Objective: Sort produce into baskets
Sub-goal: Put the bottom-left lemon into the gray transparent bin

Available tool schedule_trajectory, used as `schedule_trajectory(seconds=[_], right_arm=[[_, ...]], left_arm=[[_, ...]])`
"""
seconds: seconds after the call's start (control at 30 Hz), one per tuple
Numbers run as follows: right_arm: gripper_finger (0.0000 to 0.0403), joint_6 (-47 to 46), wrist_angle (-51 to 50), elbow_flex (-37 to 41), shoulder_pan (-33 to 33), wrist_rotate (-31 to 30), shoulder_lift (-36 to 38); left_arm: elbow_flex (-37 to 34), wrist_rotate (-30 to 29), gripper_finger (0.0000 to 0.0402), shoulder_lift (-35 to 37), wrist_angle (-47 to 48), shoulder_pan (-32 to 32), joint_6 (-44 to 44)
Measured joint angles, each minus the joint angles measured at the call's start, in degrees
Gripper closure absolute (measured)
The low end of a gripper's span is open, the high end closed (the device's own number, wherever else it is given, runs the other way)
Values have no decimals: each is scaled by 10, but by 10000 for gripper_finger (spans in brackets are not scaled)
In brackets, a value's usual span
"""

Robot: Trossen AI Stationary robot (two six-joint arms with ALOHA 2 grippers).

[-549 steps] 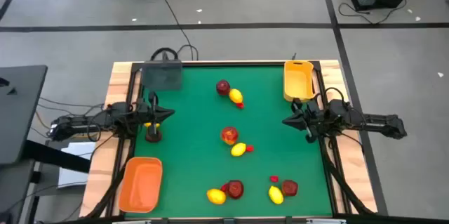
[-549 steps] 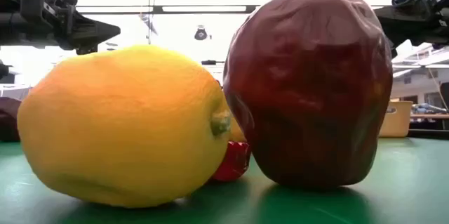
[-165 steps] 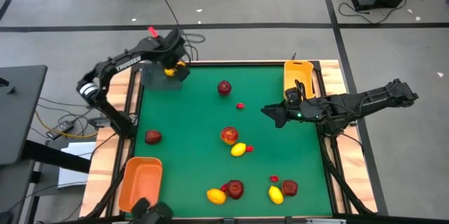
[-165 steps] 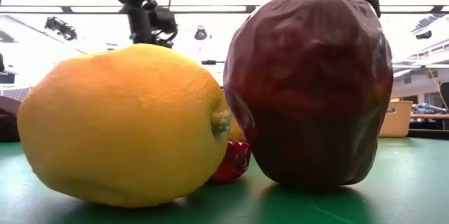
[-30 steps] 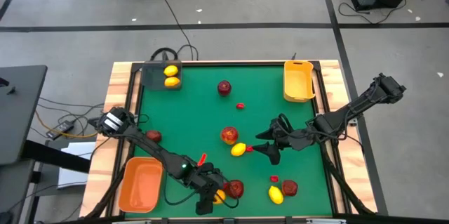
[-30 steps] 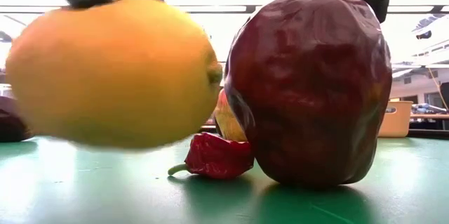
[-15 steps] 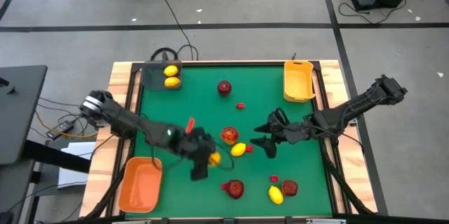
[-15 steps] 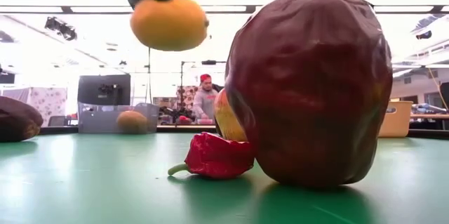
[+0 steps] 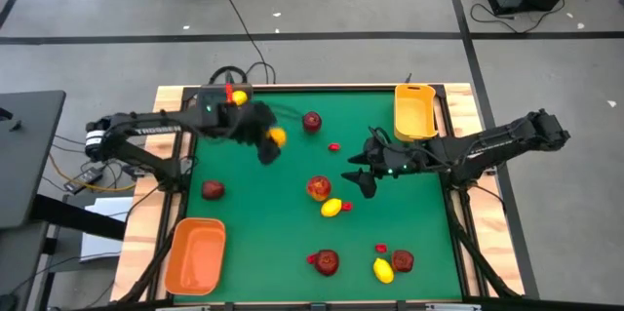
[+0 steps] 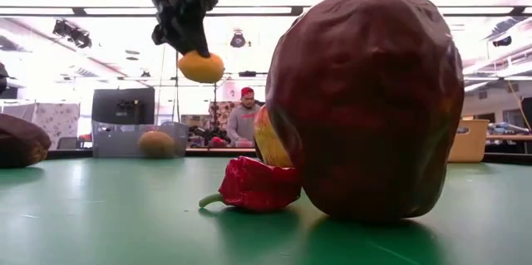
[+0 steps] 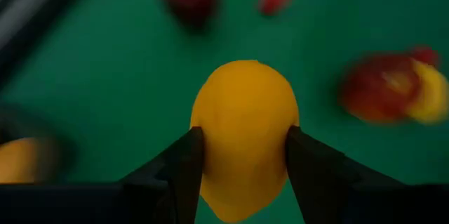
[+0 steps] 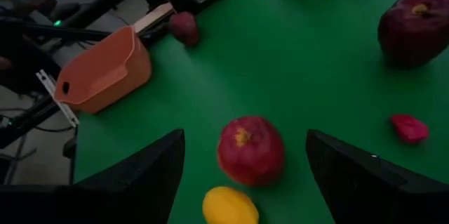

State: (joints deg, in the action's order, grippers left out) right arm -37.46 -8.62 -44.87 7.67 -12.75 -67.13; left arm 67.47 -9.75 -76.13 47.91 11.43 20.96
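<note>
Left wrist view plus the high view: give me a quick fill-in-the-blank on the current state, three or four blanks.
1. The left gripper is shut on a ____.
2. The right gripper, fingers ____, hangs over the green mat.
3. The orange basket holds ____ fruit.
4. The yellow basket sits at the mat's far ____ corner.

Missing: lemon; open; no; right

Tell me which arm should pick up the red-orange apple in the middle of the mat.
Right. The right gripper is open and empty, hovering beside the red-orange apple, which sits between its fingers in the right wrist view. The left gripper is shut on a lemon.
</note>
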Motion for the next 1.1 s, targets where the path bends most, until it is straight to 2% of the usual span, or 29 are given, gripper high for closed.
schedule_trajectory(seconds=[0.13, 0.4, 0.6, 0.77, 0.87, 0.97, 1.1], right_arm=[[96, 13, 0, 0, -35, 23, 0], [96, -11, 20, 0, -105, 27, 0], [96, -31, 65, 0, -153, 38, 0], [96, -33, 81, 0, -197, 67, 0], [96, -35, 74, 0, -210, 76, 0], [96, -35, 67, 0, -212, 73, 0], [96, -35, 54, 0, -207, 63, 0]], left_arm=[[-4, -29, 214, 6, 13, 71, -1], [-4, -32, 214, 7, -1, 210, -63], [-4, 2, 214, 6, -38, 311, -103], [-7, 15, 214, 6, -52, 364, -134], [-42, 53, 214, 7, -75, 400, -144], [-99, 107, 214, 6, -122, 433, -117], [-158, 105, 214, 6, -169, 450, -60]])
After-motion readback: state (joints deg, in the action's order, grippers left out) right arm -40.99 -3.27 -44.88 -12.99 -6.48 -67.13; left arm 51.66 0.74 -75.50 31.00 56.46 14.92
